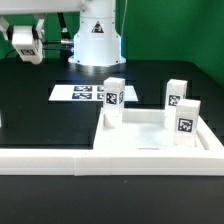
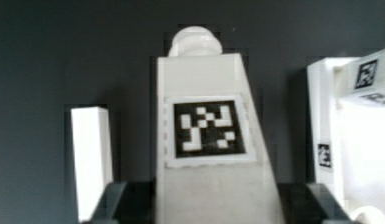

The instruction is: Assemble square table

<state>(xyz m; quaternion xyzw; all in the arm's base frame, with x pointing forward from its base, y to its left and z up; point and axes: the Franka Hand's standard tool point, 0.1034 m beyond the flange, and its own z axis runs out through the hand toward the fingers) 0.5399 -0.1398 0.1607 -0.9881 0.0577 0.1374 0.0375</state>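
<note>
Exterior view: the gripper is up at the far side, on the exterior view's left, with a white piece in it. It's well apart from the tabletop, which lies near the camera on the exterior view's right, tucked into the corner of the L-shaped rail. Three legs are standing on the slab, and the near-left corner looks like the free one. My worry is the trip across. The arm has to pass over the marker board and come in right beside the far-left leg, so a low or sloppy approach could clip it or shove the slab off the rail.

Wrist view: the jaws are clamped on the held leg. A finger shows on each side of its lower end, and the tag faces the camera with the rounded peg pointing away. The grip sits right at one end, so the leg could pivot or slip when the peg hits the socket. If it goes in tilted, I'd guess it jams or cross-threads. A white tagged part shows at the edge, but I can't tell if it's the slab or a leg.
</note>
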